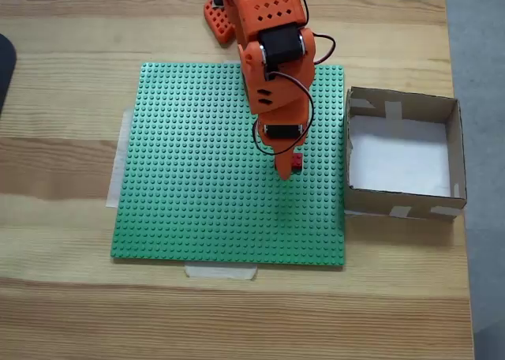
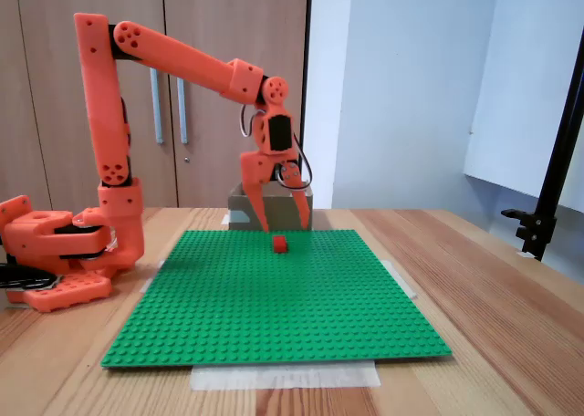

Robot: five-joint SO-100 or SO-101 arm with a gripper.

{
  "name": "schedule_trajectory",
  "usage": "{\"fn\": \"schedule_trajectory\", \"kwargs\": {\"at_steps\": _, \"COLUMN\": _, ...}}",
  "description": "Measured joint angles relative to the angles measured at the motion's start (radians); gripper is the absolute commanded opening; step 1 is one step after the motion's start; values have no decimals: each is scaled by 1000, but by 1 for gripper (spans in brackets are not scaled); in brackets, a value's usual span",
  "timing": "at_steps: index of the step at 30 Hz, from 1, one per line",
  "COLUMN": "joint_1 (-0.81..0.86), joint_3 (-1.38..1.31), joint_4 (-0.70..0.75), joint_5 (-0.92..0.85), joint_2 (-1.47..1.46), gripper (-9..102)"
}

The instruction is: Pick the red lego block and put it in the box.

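So the red lego block (image 2: 280,244) sits on the green baseplate (image 2: 274,297), roughly mid-plate and a bit toward the box side. It's a tiny hard plastic brick, so I'd guess it weighs next to nothing and won't squash, but those smooth sides look slippery. If the studs are seated in the plate, it may need a firm pull to pop free. My bet is to pinch it across the two long flat sides, low down and square, so it doesn't twist out.

My tool (image 2: 280,223) hangs right over it with the fingers partly open, straddling the brick, tips just above the plate in the side fixed view. From the top fixed view the tool (image 1: 289,170) covers most of the block (image 1: 297,163). It's not gripping anything.

The box (image 1: 454,151) sits just off the plate's edge on the counter (image 1: 63,313), open and waiting.
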Motion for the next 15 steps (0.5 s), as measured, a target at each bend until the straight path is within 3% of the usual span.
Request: {"fn": "schedule_trajectory", "kwargs": {"at_steps": 15, "joint_1": -18, "joint_3": 12, "joint_4": -38, "joint_5": -11, "joint_2": -48, "gripper": 30}}
